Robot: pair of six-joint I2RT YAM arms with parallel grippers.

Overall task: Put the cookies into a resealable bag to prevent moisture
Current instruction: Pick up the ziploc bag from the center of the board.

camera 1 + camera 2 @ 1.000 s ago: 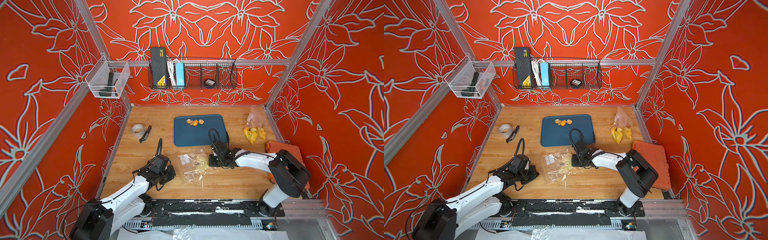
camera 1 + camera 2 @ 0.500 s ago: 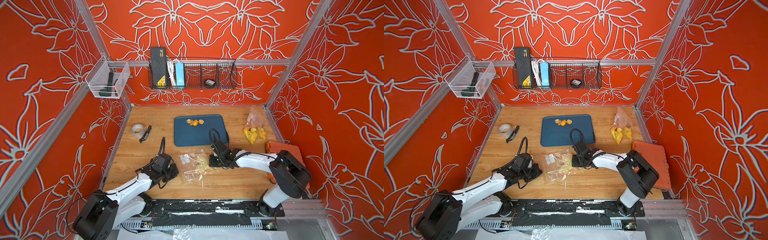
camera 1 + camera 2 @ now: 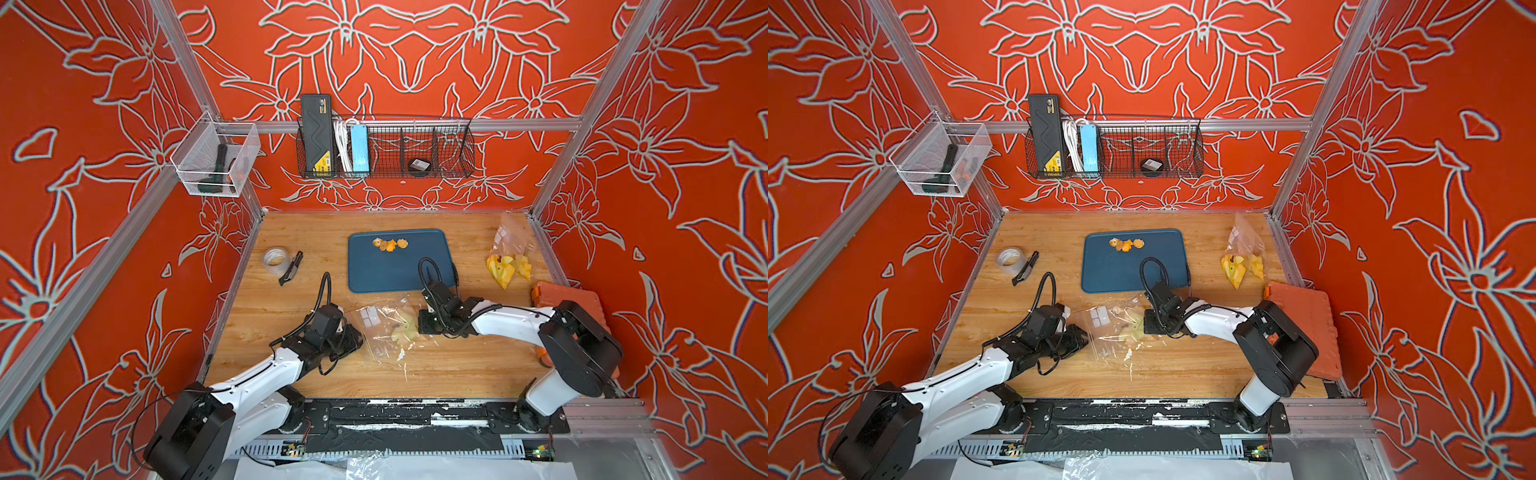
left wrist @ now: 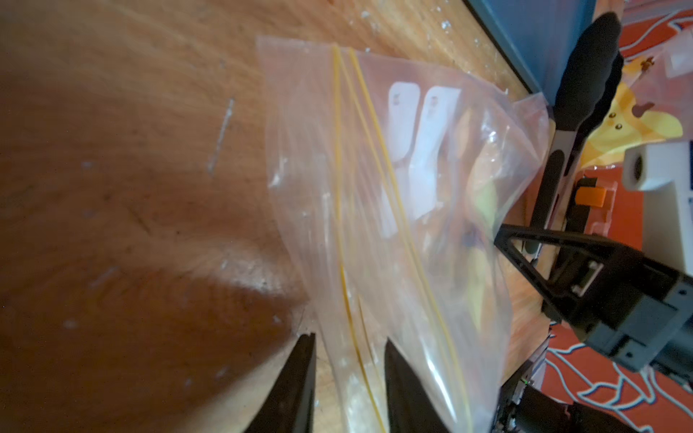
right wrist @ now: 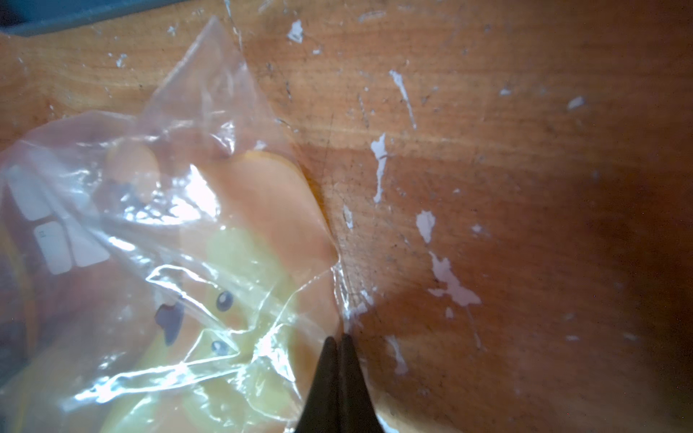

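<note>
since a second ago the left jaws have reached the nine o'clock edge of the clear resealable plastic bag (image 3: 386, 328) and parted around it, right jaws pinching its three o'clock edge, while the small orange cookies (image 3: 390, 244) at twelve o'clock on the blue tray (image 3: 386, 272) are not yet bagged.

- Too small in both top views to sort by shape: cookies (image 3: 390, 244) on the blue tray (image 3: 382, 270).
- Blurred behind creased film in the left wrist view: contents of the resealable bag (image 4: 393, 225), with no single biscuit made out.
- Cut off by the frame edge: finger bases of the left gripper (image 4: 348, 339), and likewise of the right gripper (image 5: 337, 337).
- Unclear whether film is pinched between the right gripper's closed tips.
- Half hidden behind the right arm (image 3: 511, 322): orange case (image 3: 552, 293).
- Too small to name: dark tool (image 3: 217, 164) in the clear bin (image 3: 249, 153).
</note>
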